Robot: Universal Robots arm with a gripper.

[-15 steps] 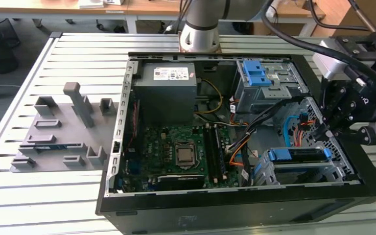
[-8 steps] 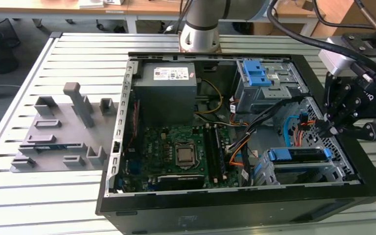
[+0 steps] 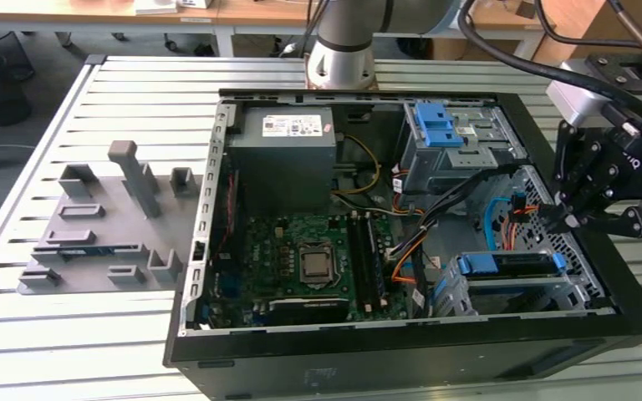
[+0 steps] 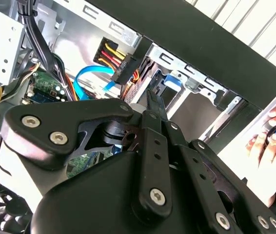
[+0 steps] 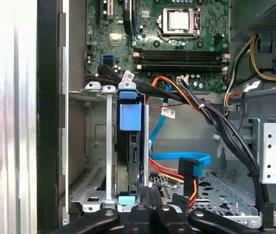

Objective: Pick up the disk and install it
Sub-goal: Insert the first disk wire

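Observation:
The disk, edged by its blue plastic carrier, sits in the drive bay at the near corner of the open computer case, on the exterior view's right. In the first wrist view the disk stands edge-on between the bay's metal rails. My gripper hangs over the case's wall on the exterior view's right, just above and beside that bay. Its fingers look drawn together with nothing between them, close to the disk's end. The second wrist view shows the gripper pointing at the bay.
A grey power-supply box and a metal cage with blue latches fill the far side of the case. The motherboard lies in the middle. Cables cross beside the bay. A grey fixture stands on the slatted table. A person's hand rests outside the case.

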